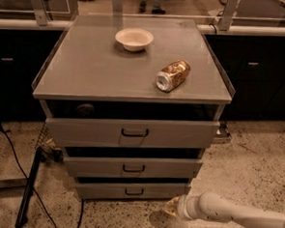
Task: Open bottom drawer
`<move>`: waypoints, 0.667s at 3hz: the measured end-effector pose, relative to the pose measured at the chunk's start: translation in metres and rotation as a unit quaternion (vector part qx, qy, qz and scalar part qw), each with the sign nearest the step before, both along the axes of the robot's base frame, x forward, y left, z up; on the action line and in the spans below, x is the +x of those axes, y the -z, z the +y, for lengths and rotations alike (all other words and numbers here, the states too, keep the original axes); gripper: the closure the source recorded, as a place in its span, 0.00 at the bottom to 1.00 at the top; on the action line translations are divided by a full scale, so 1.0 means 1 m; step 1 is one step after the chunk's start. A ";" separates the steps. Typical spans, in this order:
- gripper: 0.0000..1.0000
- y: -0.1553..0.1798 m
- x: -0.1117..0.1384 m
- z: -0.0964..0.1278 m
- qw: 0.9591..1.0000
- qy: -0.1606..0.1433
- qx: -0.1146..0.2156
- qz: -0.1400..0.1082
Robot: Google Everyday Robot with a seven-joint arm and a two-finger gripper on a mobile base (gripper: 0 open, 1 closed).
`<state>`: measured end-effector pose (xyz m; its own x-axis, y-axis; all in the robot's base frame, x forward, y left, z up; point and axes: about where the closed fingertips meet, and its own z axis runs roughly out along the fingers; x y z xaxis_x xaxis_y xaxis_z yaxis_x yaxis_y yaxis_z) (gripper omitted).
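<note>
We see the bottom drawer (134, 190) lowest in the grey desk (87, 69), and its inside is hidden from us. The gripper (171, 207) sits low by the drawer's right end; whether it is spread we cannot tell. On top stand a white bowl (134, 39) and a tipped can (172, 75).

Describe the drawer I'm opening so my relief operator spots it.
Find the grey cabinet with three stacked drawer fronts. The bottom drawer sits lowest, near the floor, with the gripper beside its right end. It is the narrowest and shallowest front.
</note>
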<state>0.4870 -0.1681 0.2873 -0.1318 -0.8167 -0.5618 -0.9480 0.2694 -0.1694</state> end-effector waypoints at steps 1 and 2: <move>1.00 0.037 0.012 0.000 1.000 -0.010 -0.003 -0.006; 0.96 0.070 0.031 -0.002 1.000 -0.015 -0.011 -0.013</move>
